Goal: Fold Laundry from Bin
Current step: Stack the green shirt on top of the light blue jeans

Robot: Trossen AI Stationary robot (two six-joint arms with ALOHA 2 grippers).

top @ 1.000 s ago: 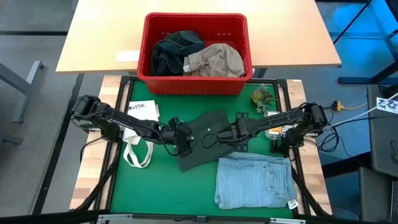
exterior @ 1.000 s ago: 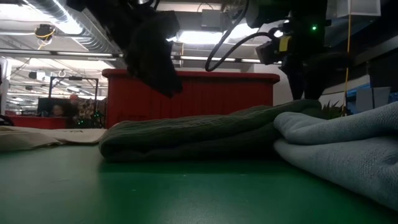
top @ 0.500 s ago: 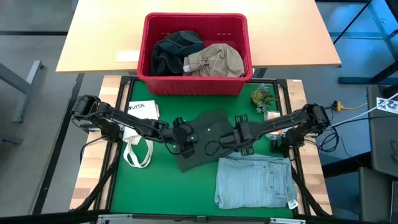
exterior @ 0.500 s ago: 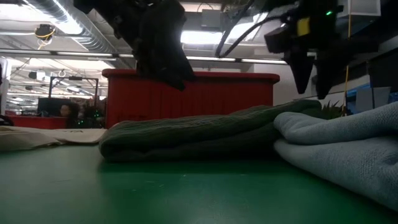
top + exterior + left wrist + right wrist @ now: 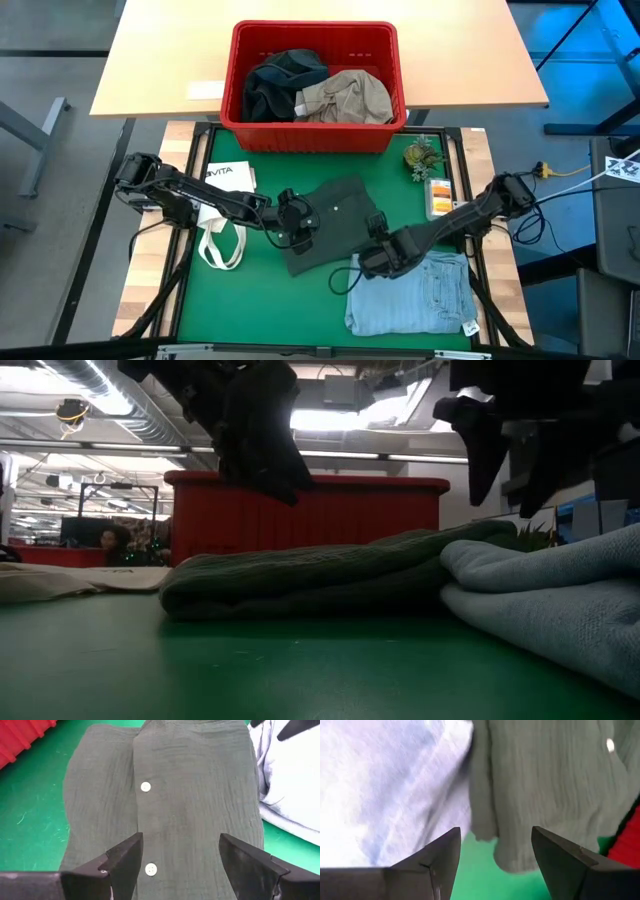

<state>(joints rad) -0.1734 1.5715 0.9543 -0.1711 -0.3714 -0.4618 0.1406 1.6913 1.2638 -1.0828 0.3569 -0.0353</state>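
Observation:
A folded dark green shirt (image 5: 335,222) with white buttons (image 5: 145,786) lies flat on the green mat. Folded light blue jeans (image 5: 415,295) lie beside it toward the near right. The red bin (image 5: 312,140) at the far edge holds a dark garment (image 5: 275,85) and a khaki one (image 5: 350,97). My left gripper (image 5: 300,225) hovers open over the shirt's left part (image 5: 182,860). My right gripper (image 5: 372,260) hovers open where the shirt's near corner (image 5: 520,845) meets the jeans (image 5: 385,785). In the low view both grippers, left (image 5: 260,435) and right (image 5: 505,450), hang clear above the cloth.
A white tote bag (image 5: 222,238) and a white sheet (image 5: 230,178) lie left of the shirt. A small plant (image 5: 422,157) and an orange box (image 5: 440,197) stand at the far right of the mat. Bare green mat (image 5: 260,300) lies near left.
My right gripper has swung from over the shirt's right part toward the table's near edge, rolling as it went, and now hangs over the jeans' far left corner. It has stayed open. The garments have not moved.

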